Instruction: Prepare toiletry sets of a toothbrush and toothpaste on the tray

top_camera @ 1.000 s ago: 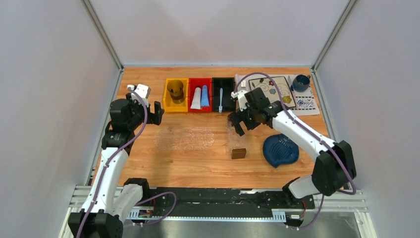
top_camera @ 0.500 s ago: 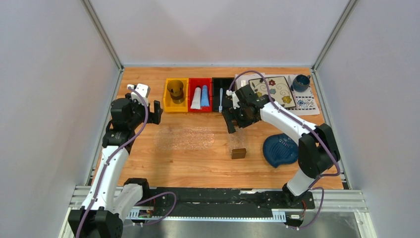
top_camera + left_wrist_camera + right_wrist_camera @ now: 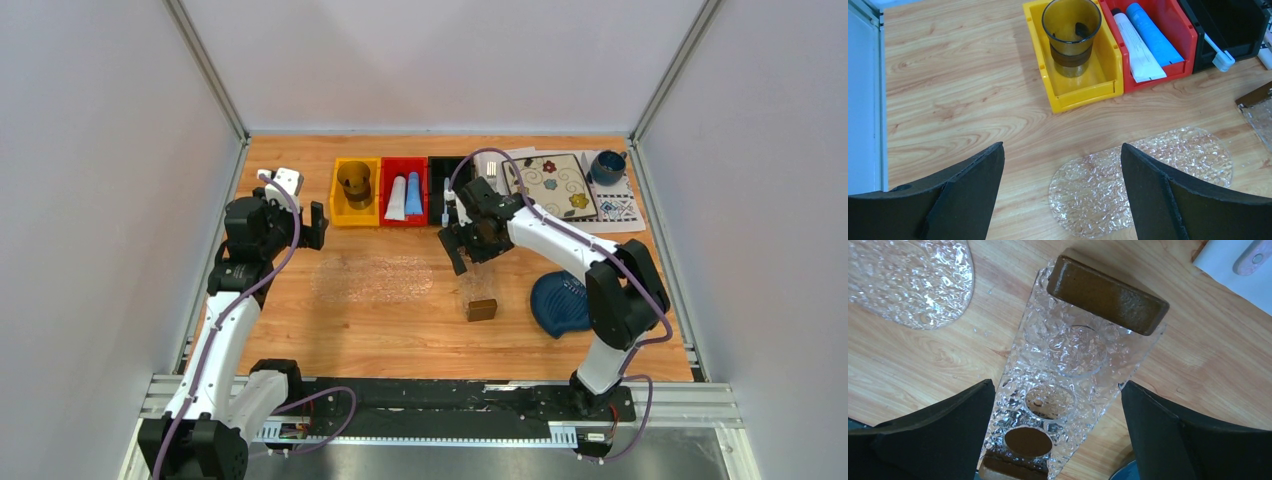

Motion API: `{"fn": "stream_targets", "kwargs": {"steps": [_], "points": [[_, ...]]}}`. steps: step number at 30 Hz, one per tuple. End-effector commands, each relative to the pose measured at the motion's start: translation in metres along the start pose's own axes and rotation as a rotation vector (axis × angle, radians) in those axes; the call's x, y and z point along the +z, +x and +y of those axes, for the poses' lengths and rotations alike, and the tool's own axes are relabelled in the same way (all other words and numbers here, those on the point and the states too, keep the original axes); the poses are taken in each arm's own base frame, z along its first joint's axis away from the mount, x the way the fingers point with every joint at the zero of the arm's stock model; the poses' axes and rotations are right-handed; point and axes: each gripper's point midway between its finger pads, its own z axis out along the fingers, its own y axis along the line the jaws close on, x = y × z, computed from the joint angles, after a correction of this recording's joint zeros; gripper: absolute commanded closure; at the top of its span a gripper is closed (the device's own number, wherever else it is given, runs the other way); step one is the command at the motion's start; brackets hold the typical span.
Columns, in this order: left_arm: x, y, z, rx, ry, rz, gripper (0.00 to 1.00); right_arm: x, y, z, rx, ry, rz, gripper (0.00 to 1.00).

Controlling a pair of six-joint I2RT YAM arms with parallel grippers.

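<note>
Nothing gathered yet; we hold nothing.
Our right gripper [image 3: 1058, 385] hovers wide open above the clear tray [image 3: 1068, 355], the left gripper [image 3: 1060, 147] open too. The toothbrush [image 3: 1222, 59] lies in the black bin [image 3: 1238, 20], the toothpaste [image 3: 1143, 45] in the red bin [image 3: 1180, 25]. Light things, we judge: brush stiff and slick, pinch mid-handle; tubes soft, squeeze gently.

Readable text: none in any view.
White toothpaste tube [image 3: 1137, 47]: plain, no legible print.
Blue toothpaste tube [image 3: 1154, 35]: plain, no legible print.
Placemat [image 3: 618, 208]: pattern only, too small to read.
</note>
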Motion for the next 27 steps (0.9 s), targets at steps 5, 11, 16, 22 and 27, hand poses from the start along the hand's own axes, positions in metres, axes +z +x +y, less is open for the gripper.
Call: {"fn": "stream_targets", "kwargs": {"steps": [5, 11, 16, 22, 27], "points": [[-0.001, -0.009, 0.003, 0.018, -0.012, -0.042, 0.06, 0.012, -0.003, -0.015, -0.019, 0.140, 0.021, 0.00], [0.000, -0.008, 0.002, 0.018, -0.007, -0.040, 0.06, 0.019, -0.001, -0.015, -0.033, 0.144, 0.044, 0.00], [-0.001, -0.008, 0.003, 0.020, -0.007, -0.043, 0.06, 0.023, 0.000, -0.014, -0.047, 0.135, 0.065, 0.02], [-0.002, -0.009, 0.002, 0.019, -0.003, -0.048, 0.06, 0.014, -0.008, -0.015, -0.089, 0.136, 0.054, 0.13], [-0.003, -0.011, 0.001, 0.022, -0.002, -0.057, 0.06, 0.003, -0.018, -0.015, -0.151, 0.128, 0.035, 0.25]]}}
